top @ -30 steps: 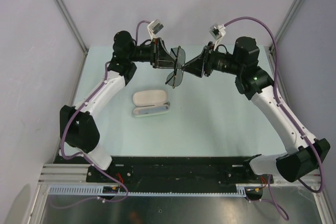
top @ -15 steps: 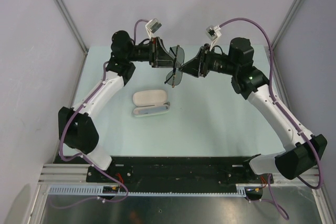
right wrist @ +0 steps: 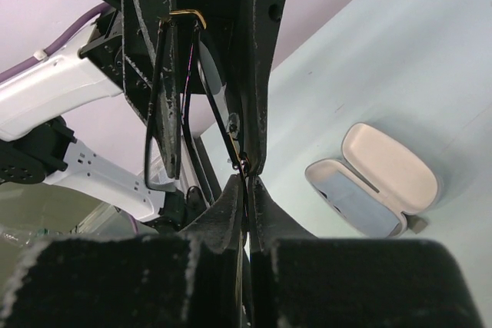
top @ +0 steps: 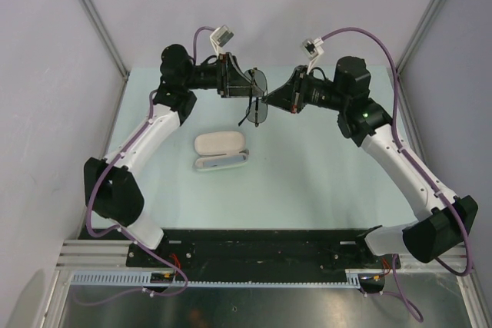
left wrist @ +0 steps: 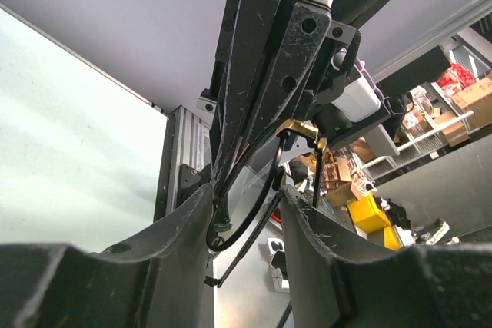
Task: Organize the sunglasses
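Above the far desk [top: 323, 159], the sunglasses [top: 257, 111] hang in mid-air, right hand [top: 267, 99] clamped on the thin frame, left hand [top: 252, 91] half-spread around it, grip unclear; a transfer seems under way, and next they need lowering into the open beige case [top: 221, 151].

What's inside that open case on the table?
Inside the beige case only a pale blue-grey surface shows, lining or cloth, I cannot tell. What lies under it is hidden. The sunglasses are not there: the right end effector holds them.
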Controlling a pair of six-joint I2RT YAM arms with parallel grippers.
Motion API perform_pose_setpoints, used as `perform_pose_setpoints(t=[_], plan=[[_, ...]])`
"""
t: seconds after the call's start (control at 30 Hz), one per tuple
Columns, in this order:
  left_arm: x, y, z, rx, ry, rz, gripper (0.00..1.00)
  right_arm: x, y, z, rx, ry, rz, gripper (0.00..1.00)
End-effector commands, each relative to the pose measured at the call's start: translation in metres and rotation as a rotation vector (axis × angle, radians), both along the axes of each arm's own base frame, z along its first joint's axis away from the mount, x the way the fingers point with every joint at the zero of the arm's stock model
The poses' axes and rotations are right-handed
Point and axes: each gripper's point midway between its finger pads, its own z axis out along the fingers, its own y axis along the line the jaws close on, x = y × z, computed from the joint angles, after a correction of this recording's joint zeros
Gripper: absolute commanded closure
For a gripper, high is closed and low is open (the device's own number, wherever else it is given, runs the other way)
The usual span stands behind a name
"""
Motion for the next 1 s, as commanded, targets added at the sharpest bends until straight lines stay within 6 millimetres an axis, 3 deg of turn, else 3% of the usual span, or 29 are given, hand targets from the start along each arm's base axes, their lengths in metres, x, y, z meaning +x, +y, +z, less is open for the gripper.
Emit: perform_pose_setpoints(t=[0.0, 0.4, 0.63, 0.97], plan=[[-0.018, 0.006, 0.024, -0.035, -0.100, -0.004, 0.53, 0.001, 0.001, 0.008, 0.025, -0.026, -0.010, 1.00], [-0.013, 0.007, 0.005, -0.021, -0.088, 0.021, 0.40, 0.000, -0.010, 0.030, 0.086, -0.050, -0.032, 1.00], [-0.011, 0.008, -0.004, -0.013, -0.084, 0.027, 0.39, -0.001, -0.018, 0.050, 0.128, -0.106, -0.057, 1.00], [0.002, 0.030, -0.015, 0.001, -0.077, 0.093, 0.36, -0.001, -0.027, 0.062, 0.132, -0.171, -0.090, 1.00]])
